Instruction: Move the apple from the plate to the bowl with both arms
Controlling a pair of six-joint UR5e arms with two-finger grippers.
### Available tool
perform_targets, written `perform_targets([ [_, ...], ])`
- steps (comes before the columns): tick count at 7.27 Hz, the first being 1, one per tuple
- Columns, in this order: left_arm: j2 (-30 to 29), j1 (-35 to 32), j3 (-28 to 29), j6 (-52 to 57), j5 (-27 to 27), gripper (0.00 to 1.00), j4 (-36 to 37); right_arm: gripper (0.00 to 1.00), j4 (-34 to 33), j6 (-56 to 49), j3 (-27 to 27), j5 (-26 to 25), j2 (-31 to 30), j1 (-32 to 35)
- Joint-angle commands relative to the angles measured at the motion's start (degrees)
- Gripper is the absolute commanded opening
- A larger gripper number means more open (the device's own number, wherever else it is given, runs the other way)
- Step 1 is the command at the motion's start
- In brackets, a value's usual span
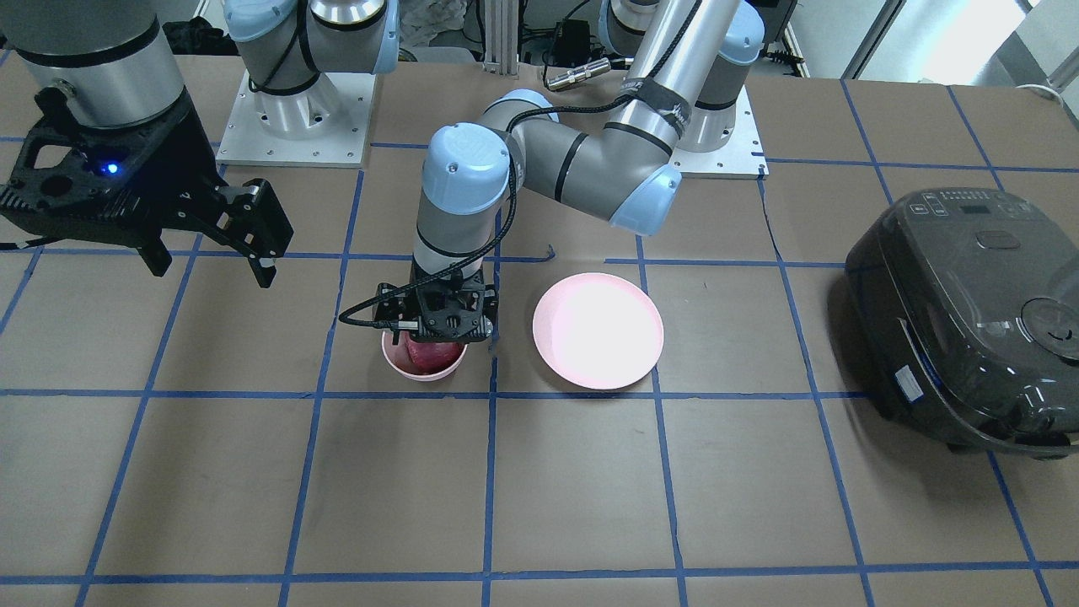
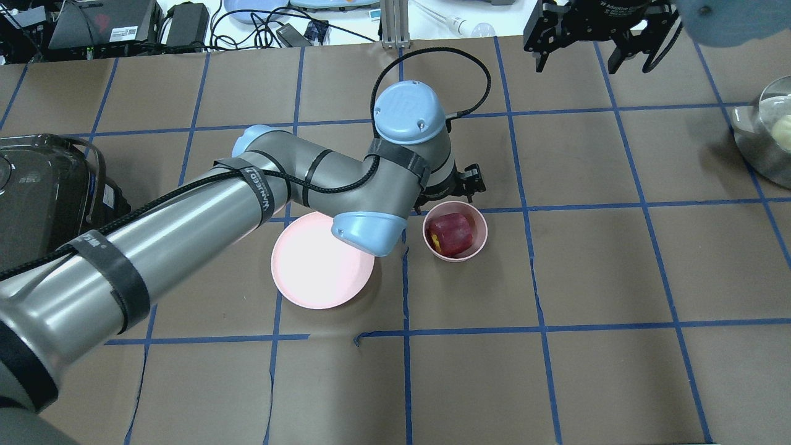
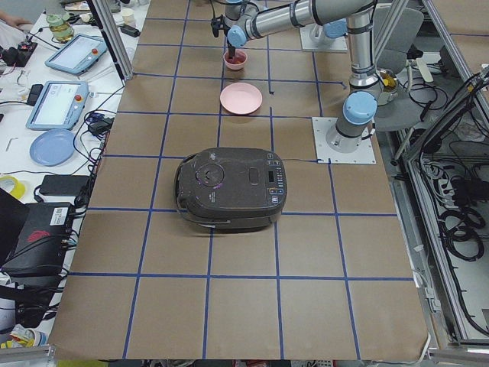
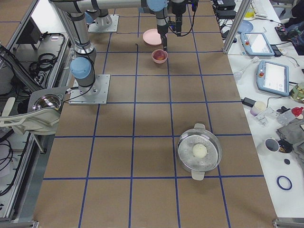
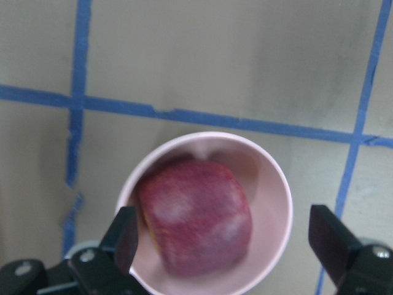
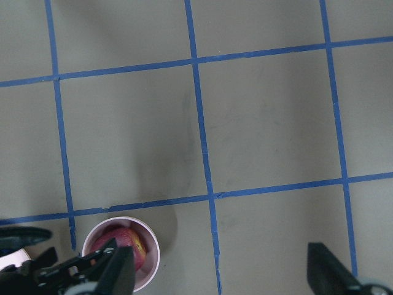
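The dark red apple (image 2: 451, 233) lies inside the small deep pink bowl (image 2: 479, 238). In the left wrist view the apple (image 5: 196, 215) fills much of the bowl (image 5: 279, 203). My left gripper (image 5: 226, 236) is open just above the bowl, its fingers spread wide and apart from the apple. In the front view it (image 1: 438, 324) hangs over the bowl (image 1: 421, 373). The wide pink plate (image 2: 315, 272) is bare beside the bowl, partly under my left arm. My right gripper (image 1: 211, 261) is open, empty and raised high, away from the dishes.
A dark rice cooker (image 1: 969, 320) stands at the table end on my left. A steel pot with a glass lid (image 2: 766, 136) sits at the far right. Blue tape lines grid the brown table (image 1: 590, 489).
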Motion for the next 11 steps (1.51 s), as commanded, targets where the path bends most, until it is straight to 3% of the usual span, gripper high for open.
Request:
perform_targets([
  [1,7.55,9.38,0.59,19.05,-0.24,1.00,-6.21,1.00,0.00,-0.11,0.00,0.02,-0.01,0.00],
  [3,13.89,15.82,0.95,31.97,1.24,1.00,-20.23,1.00,0.00,-0.11,0.00,0.02,0.08,0.00],
  [4,16.52,18.02,2.33,34.32,5.17,1.00,-26.48,1.00,0.00,-0.11,0.09,-0.07,0.16,0.00],
  [7,18.22,23.66,12.16,34.43,5.47,1.00,-39.87,1.00,-0.09,-0.20,0.09,-0.25,0.08,0.00],
  [11,18.22,23.58,12.20,34.52,5.03,1.00,-39.91,1.00,-0.09,-0.20,0.09,-0.16,-0.01,0.00],
])
